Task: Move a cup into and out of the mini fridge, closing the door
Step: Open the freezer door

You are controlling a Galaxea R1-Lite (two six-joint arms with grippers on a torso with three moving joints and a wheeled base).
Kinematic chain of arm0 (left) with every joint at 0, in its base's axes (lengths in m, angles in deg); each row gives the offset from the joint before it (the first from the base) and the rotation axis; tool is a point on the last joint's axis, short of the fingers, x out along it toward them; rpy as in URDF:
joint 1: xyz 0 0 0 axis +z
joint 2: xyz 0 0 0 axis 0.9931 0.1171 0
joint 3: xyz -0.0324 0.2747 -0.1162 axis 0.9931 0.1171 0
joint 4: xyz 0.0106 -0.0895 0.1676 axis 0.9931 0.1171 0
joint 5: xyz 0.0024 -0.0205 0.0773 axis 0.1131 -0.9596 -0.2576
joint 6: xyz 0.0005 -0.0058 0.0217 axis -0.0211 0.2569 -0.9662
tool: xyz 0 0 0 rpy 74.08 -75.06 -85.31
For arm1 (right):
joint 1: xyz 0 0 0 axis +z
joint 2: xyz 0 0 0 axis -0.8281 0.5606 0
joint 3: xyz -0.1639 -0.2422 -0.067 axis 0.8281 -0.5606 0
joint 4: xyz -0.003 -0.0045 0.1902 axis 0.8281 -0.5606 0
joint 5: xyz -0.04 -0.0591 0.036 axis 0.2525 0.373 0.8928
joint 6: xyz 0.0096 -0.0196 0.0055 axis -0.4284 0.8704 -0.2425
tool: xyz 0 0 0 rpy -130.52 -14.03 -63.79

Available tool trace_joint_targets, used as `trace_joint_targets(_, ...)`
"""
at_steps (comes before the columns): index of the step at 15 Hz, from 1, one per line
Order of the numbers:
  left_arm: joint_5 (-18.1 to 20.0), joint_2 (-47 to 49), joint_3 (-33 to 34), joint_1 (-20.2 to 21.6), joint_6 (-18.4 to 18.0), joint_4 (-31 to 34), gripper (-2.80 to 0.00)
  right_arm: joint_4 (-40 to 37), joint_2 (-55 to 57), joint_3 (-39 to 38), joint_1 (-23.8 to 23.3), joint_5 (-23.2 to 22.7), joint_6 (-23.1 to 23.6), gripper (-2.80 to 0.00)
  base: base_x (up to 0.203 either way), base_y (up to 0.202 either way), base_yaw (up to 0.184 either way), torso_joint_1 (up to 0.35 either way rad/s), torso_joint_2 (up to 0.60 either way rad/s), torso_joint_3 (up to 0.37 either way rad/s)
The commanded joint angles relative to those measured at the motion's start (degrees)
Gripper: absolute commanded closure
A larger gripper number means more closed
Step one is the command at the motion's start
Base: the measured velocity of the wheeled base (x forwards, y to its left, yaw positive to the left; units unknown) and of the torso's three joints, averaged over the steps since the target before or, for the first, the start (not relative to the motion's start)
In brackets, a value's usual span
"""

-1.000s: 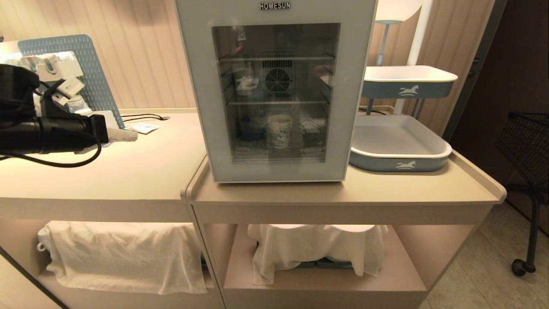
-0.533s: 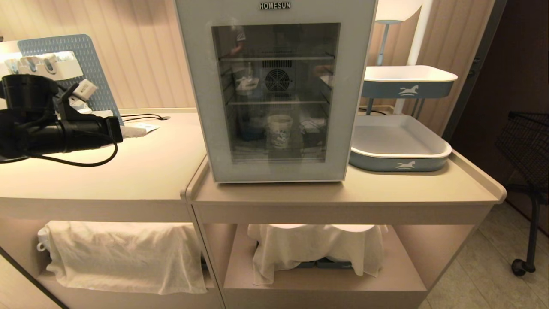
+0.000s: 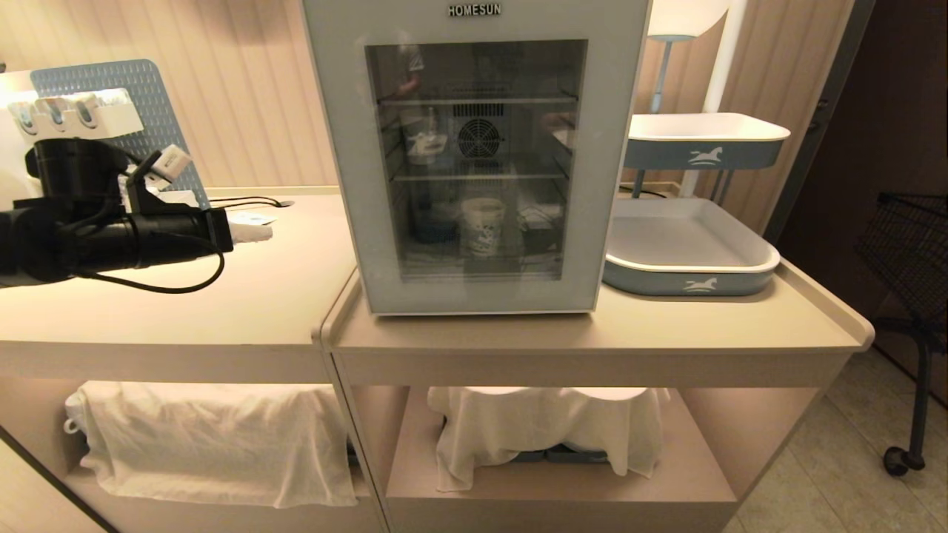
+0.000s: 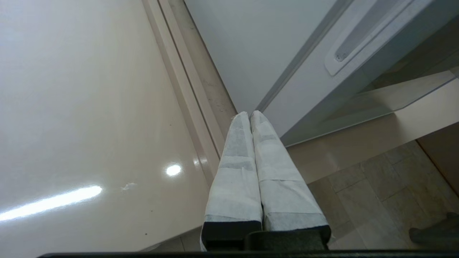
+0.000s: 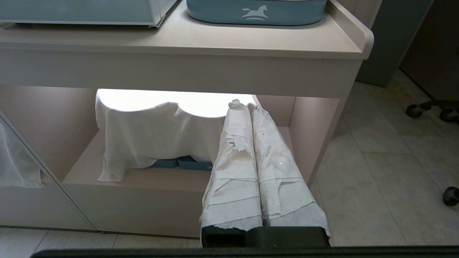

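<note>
Approaching the mini fridge (image 3: 474, 155) with fingers pressed together and empty, the left gripper (image 4: 250, 115) risks skidding past the door (image 4: 322, 86) edge, because the slot handle (image 4: 358, 43) ahead is recessed and narrow. Bare countertop (image 4: 89, 107) beside the gripper leaves swing room; the cup (image 3: 483, 226) sits inside, behind closed glass.

Door (image 3: 474, 174) shut, so glass blocks any reach to the cup (image 3: 483, 226) on the lower shelf. My left gripper (image 3: 252, 234), fingers pressed together, sits over open counter (image 3: 222, 311) left of the fridge (image 3: 337, 148), bare run between it and the fridge side. Handle slot (image 4: 358, 44) on the door edge unobstructed. Pegboard (image 3: 159, 118) stands behind my arm. Tray (image 3: 685, 252) crowds the fridge's right side
</note>
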Motion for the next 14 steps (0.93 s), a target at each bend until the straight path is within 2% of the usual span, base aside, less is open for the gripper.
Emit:
trace_joint_targets(1, 0.2, 0.4, 0.1, -0.6, 0.0, -0.7, 0.00, 0.0, 0.0, 0.0, 0.0, 0.0, 0.0, 0.00, 0.000, 0.000, 0.000, 0.000, 0.00, 0.000)
trace_joint_targets(4, 0.2, 1.0, -0.3, -1.4, 0.1, -2.8, 0.00, 0.0, 0.0, 0.0, 0.0, 0.0, 0.0, 0.00, 0.000, 0.000, 0.000, 0.000, 0.00, 0.000)
trace_joint_targets(14, 0.4, -4.7, -1.2, -6.1, -0.7, -2.7, 0.00, 0.0, 0.0, 0.0, 0.0, 0.0, 0.0, 0.00, 0.000, 0.000, 0.000, 0.000, 0.00, 0.000)
